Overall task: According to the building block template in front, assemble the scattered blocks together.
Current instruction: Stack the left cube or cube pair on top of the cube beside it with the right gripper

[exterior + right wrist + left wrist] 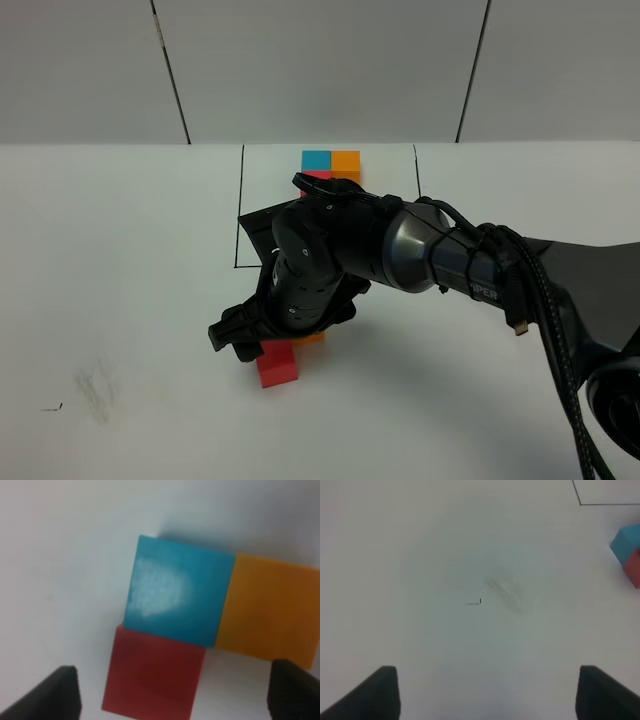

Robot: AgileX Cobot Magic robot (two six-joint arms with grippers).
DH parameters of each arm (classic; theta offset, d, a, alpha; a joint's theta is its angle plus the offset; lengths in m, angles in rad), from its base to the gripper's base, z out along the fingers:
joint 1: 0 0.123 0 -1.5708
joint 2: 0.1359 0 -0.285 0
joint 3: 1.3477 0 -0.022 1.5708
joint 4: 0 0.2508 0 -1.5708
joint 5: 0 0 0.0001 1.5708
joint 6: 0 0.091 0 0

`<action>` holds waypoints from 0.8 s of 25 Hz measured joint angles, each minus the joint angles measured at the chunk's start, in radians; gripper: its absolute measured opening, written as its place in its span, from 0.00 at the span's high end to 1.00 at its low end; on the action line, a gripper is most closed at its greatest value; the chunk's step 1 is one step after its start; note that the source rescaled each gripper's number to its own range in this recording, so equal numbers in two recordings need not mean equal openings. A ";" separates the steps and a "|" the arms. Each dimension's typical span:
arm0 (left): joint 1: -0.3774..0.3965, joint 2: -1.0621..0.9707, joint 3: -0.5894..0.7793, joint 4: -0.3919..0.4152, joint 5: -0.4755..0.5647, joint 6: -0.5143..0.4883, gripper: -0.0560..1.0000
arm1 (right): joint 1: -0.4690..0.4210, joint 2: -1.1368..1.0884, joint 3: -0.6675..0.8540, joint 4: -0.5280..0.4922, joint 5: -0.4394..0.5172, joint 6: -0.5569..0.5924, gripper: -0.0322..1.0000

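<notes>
My right gripper (172, 692) hangs open above the blue cube (177, 595), orange cube (270, 610) and red cube (155, 672), already forming an L. Descending risks nudging them apart. Left gripper (487, 692) is open, idle.

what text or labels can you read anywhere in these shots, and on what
"PER": white letters on the right arm's forearm in the high view; the start of the word is cut off by the arm's curve.
No print shows on the red cube, blue cube or orange cube.
The small black mark on the table is not lettering.
</notes>
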 joint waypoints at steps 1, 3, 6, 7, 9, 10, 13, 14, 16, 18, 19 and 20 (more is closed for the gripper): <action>0.000 0.000 0.000 0.000 0.000 0.000 0.40 | 0.000 0.002 0.000 -0.001 -0.007 0.007 0.42; 0.000 0.000 0.000 0.000 0.000 0.000 0.40 | 0.000 0.008 0.000 -0.002 -0.016 0.017 0.42; 0.000 0.000 0.000 0.000 0.000 0.000 0.40 | 0.000 0.020 -0.006 -0.001 -0.016 0.019 0.42; 0.000 0.000 0.000 0.000 0.000 0.000 0.40 | 0.000 0.024 -0.009 -0.001 -0.014 0.021 0.42; 0.000 0.000 0.000 0.000 0.000 0.000 0.40 | 0.000 0.026 -0.010 -0.001 -0.013 0.021 0.42; 0.000 0.000 0.000 0.000 0.000 0.000 0.40 | 0.000 0.026 -0.010 -0.001 -0.013 0.021 0.42; 0.000 0.000 0.000 0.000 0.000 0.000 0.40 | 0.000 0.027 -0.010 0.003 -0.013 0.020 0.42; 0.000 0.000 0.000 0.000 0.000 0.000 0.40 | 0.000 0.027 -0.011 0.005 -0.012 0.018 0.42; 0.000 0.000 0.000 0.000 0.000 0.000 0.40 | 0.000 0.027 -0.012 0.011 -0.005 0.002 0.42; 0.000 0.000 0.000 0.000 0.000 0.000 0.40 | 0.000 0.027 -0.014 0.016 0.007 -0.009 0.42; 0.000 0.000 0.000 0.000 0.000 0.000 0.40 | 0.000 0.028 -0.015 0.020 0.015 -0.011 0.42; 0.000 0.000 0.000 0.000 0.000 0.000 0.40 | 0.000 0.029 -0.016 0.024 0.026 -0.012 0.42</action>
